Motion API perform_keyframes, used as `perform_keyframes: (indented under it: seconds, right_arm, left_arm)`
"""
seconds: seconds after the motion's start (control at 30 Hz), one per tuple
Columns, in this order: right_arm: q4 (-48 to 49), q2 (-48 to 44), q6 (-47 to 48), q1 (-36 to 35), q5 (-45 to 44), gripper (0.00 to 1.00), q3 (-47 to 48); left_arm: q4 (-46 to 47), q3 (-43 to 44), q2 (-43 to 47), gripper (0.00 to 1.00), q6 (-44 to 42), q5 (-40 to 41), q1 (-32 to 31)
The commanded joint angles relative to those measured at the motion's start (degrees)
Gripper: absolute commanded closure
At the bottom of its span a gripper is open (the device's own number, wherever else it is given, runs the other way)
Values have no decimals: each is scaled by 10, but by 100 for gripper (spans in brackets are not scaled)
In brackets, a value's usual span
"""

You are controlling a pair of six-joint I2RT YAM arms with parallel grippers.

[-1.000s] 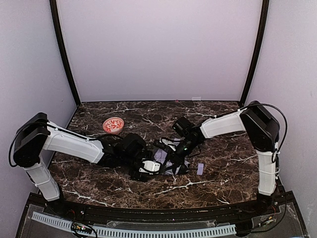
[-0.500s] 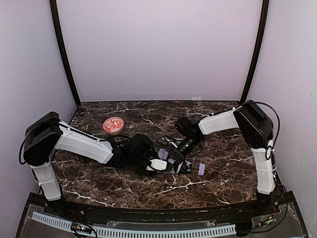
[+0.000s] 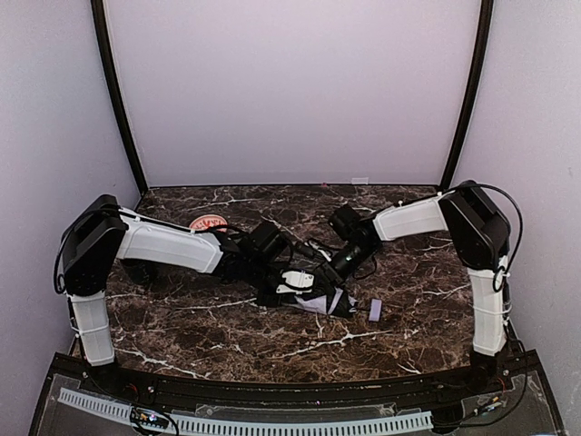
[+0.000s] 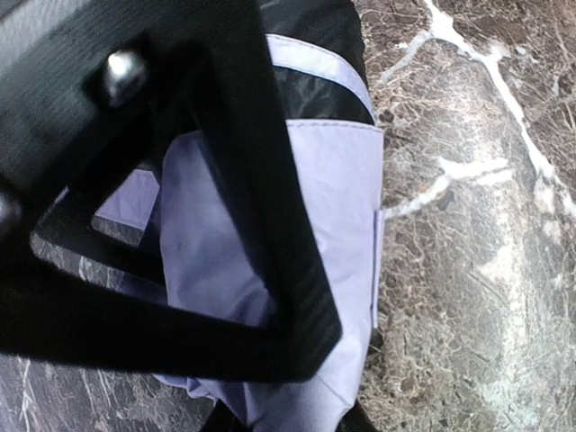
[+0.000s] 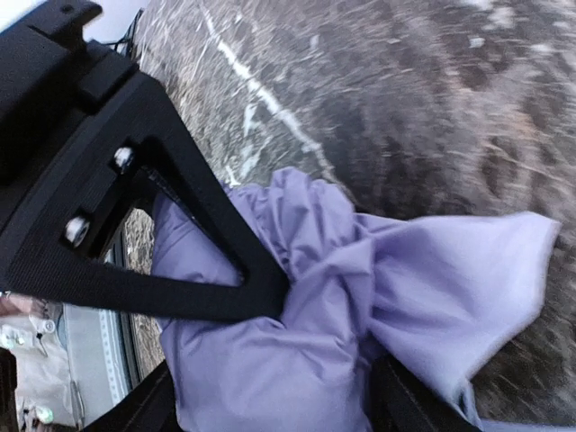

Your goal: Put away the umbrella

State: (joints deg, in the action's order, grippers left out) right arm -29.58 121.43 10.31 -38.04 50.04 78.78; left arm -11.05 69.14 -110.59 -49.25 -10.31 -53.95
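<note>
The umbrella [image 3: 324, 299] lies collapsed mid-table as a crumpled bundle of lavender fabric with black parts, and its small lavender handle [image 3: 375, 310] sticks out to the right. My left gripper [image 3: 292, 283] comes in from the left and is shut on the fabric. In the left wrist view the fabric [image 4: 333, 207] fills the space between the fingers of that gripper [image 4: 297, 387]. My right gripper [image 3: 332, 271] reaches in from the right, just above the bundle. In its wrist view the right gripper [image 5: 315, 360] stands open, its jaws wide around bunched fabric [image 5: 432, 279].
A small red-patterned bowl [image 3: 208, 221] sits at the back left, partly behind my left arm. Dark marble tabletop [image 3: 408, 336] surrounds the bundle. Lavender walls and two black posts enclose the back and sides.
My left arm has reached further right and its gripper has closed on the fabric. The right gripper has opened. The bundle and handle have shifted slightly right.
</note>
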Motion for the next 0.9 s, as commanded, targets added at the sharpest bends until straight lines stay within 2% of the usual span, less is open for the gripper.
perform_keyframes:
  seconds: [0.0,0.1,0.23,0.4,0.53,0.63,0.7,0.8,0.87]
  right_arm:
    - [86,-60,-43,61,-66,29,-27]
    - [133,-114,-62,87,-64,28,-63]
    - [176,-200,-57,95,-94,28,-118]
    - [305,-359,-43,78,-138,30,-292]
    - [394,-500,46,-12,-261,29,-427]
    - [390,-550,101,-103,-376,28,-466]
    - [380,-551,119,-169,-433,26,-474]
    - [365,-508,139,-222,-493,22,-464]
    - [352,-469,159,-244,-523,10,-443]
  left_arm:
    - [-247,-13,-68,89,10,-132,4]
    - [-282,2,-86,92,13,-136,10]
    - [-314,27,-109,92,22,-152,17]
    - [-353,66,-136,92,34,-185,32]
    - [-387,96,-159,92,43,-188,38]
    - [-408,111,-173,92,51,-185,39]
    - [-411,114,-177,92,55,-181,39]
    - [-413,118,-180,92,55,-184,40]
    - [-413,120,-182,92,56,-183,40]
